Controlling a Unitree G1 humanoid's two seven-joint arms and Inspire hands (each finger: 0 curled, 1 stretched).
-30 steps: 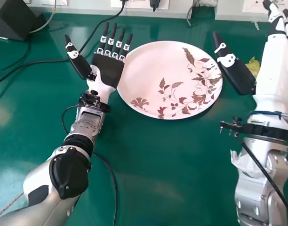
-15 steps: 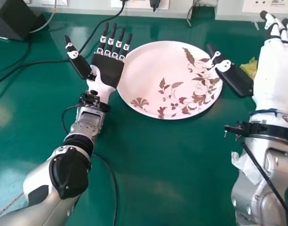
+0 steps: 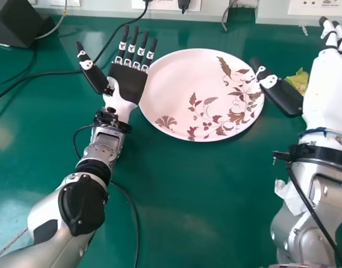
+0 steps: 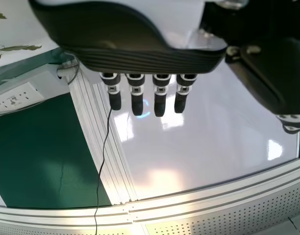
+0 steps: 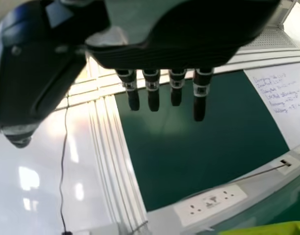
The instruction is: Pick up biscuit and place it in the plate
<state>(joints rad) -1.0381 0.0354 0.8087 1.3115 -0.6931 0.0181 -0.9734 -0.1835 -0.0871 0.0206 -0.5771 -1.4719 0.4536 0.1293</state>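
Yellow-green, the biscuit [image 3: 298,81] packet at upper right looked light, soft, best pinched at its edges; left hand [image 3: 129,84] and right hand [image 3: 332,81] were straight-fingered, empty.

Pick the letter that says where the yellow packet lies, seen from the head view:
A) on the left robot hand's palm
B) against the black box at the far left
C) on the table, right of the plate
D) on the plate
C: the yellow packet shows on the green table past the right rim of the plate, next to the right robot hand.
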